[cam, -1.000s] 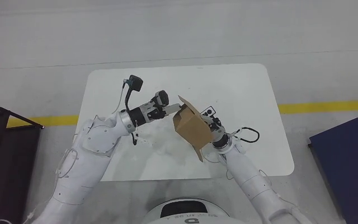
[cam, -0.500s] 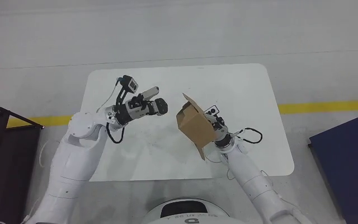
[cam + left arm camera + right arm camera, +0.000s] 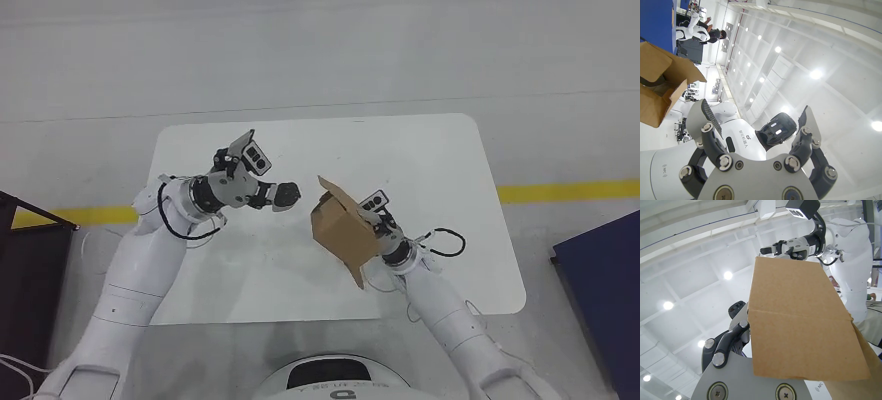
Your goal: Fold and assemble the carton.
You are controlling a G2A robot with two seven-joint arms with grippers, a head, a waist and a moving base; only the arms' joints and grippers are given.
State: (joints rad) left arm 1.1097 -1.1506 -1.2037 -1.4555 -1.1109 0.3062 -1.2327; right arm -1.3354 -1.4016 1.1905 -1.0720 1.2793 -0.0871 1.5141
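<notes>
The brown carton [image 3: 340, 230] is held tilted above the white table [image 3: 440, 160], with one flap sticking up towards the left arm. My right gripper [image 3: 377, 224] is shut on the carton's side wall. In the right wrist view, one of its fingers [image 3: 736, 308] shows beside the carton panel [image 3: 800, 323]; the other is hidden behind the cardboard. My left gripper [image 3: 285, 193] hangs open a short way left of the carton, touching nothing. In the left wrist view its gripper [image 3: 755, 113] points up at the ceiling, with the carton [image 3: 660, 89] off to one side.
A black rack [image 3: 25, 265] stands on the floor left of the table, and a dark blue object [image 3: 600, 290] stands on the right. The tabletop around the carton is bare.
My left gripper has drawn back from the carton's raised flap and its wrist has turned. The left elbow moved forward. The carton stays in the right gripper, barely shifted.
</notes>
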